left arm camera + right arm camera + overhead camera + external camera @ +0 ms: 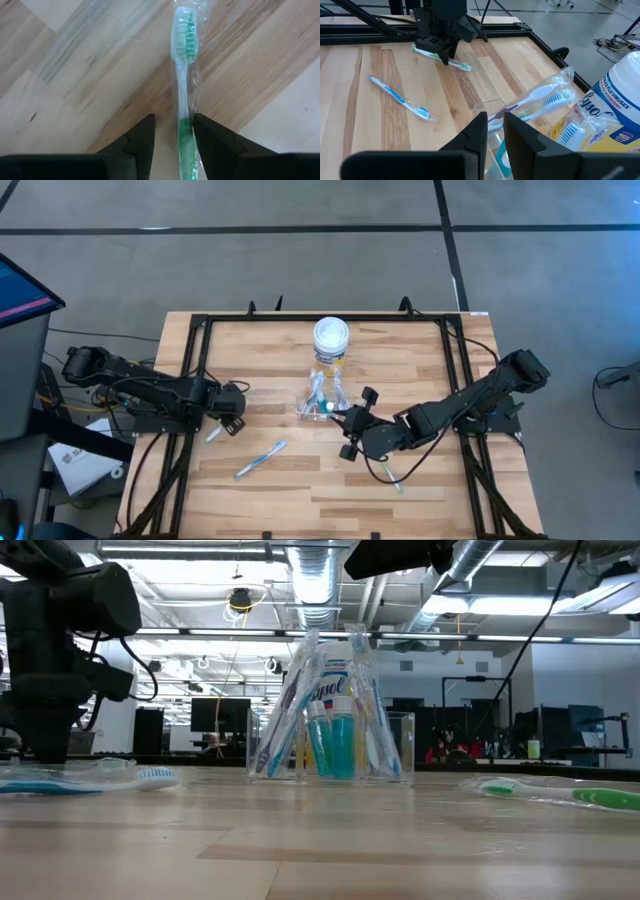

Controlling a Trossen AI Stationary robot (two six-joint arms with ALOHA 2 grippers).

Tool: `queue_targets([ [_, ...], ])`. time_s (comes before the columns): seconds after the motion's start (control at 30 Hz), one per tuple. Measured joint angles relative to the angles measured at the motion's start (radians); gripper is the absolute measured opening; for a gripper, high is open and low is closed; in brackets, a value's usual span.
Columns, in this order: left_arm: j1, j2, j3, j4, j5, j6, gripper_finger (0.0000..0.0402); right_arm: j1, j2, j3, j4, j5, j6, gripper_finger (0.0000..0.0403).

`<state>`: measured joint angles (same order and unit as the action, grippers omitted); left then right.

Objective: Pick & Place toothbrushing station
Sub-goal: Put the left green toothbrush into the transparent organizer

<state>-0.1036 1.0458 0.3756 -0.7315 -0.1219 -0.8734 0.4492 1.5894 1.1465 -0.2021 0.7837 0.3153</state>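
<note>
A small clear cup (310,408) stands mid-table and holds several wrapped toothbrushes (290,700) and teal tubes (332,745). My left gripper (232,423) is down at the table's left. It is open, with its fingers on either side of a wrapped green-white toothbrush (184,75) lying flat on the wood. My right gripper (340,418) hovers above the cup's near-right side (487,106), its fingers a narrow gap apart with nothing plainly between them. A blue-white toothbrush (260,460) and a green one (390,475) lie flat on the table. My left gripper comes at the green-white toothbrush from above, its fingers pointing down and set across the handle (186,131). One finger (210,137) is right beside the wrapper. I cannot tell whether it touches. The brush lies flat on the table.
A yellow jar with a white lid (331,338) stands just behind the cup. A black frame (200,320) runs around the tabletop. The green toothbrush lies under my right arm. Bare wood stretches along the near edge (320,515).
</note>
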Motion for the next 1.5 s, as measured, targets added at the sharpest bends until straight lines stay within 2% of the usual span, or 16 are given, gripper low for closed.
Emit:
queue_targets([
  [0.47,0.0,0.0,-0.002,0.016,0.0,0.0,0.001,0.0,0.0,0.0,0.0,0.0,0.0,0.0054],
  [1.13,-0.01,-0.007,0.069,0.082,-0.031,0.051,0.0001,0.0,0.0,0.0,0.0,0.0,0.0,0.0054],
  [1.5,-0.076,-0.14,0.069,0.187,-0.076,0.084,0.0001,0.0,0.0,0.0,0.001,0.0,0.034,0.0054],
])
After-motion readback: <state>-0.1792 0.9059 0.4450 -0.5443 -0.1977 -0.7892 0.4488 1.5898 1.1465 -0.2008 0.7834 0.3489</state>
